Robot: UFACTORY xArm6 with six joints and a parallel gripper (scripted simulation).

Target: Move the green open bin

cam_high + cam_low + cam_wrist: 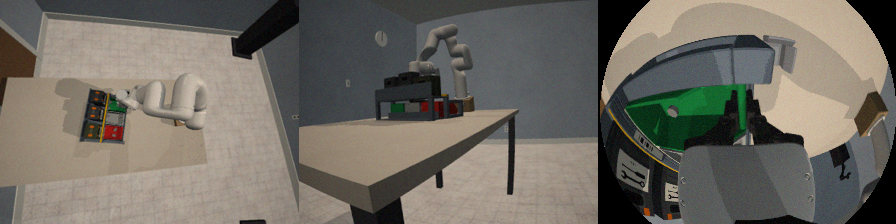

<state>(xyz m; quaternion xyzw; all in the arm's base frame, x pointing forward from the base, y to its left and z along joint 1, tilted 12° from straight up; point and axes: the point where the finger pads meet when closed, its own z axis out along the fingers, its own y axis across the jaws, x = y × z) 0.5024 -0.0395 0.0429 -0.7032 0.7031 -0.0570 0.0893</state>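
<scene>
Task bin: the green open bin (116, 105) (398, 107) (693, 120), its inside bright green where lit and darker in shade; we see a small round grey part (673, 111) in it.
Place: on the shelf (123, 142) (404, 93) (703, 70), at the end of its row, with the grey bin (115, 118) (412, 107) next and the red bin (113, 132) (430, 107) beyond.
Claw: nearly closed, one finger on each side of the green bin's upright wall; we have that wall pinched between the fingertips.
Tight edges: in our wrist view a slate-coloured side piece runs close along the bin, just past the fingertips.
Neighbours: three dark bins stand in the other row, across a yellow strip (105, 117).
Open room: we see bare tabletop (45, 131) (392, 142) (818, 110) beyond the gripped wall, right of it in the wrist view.
</scene>
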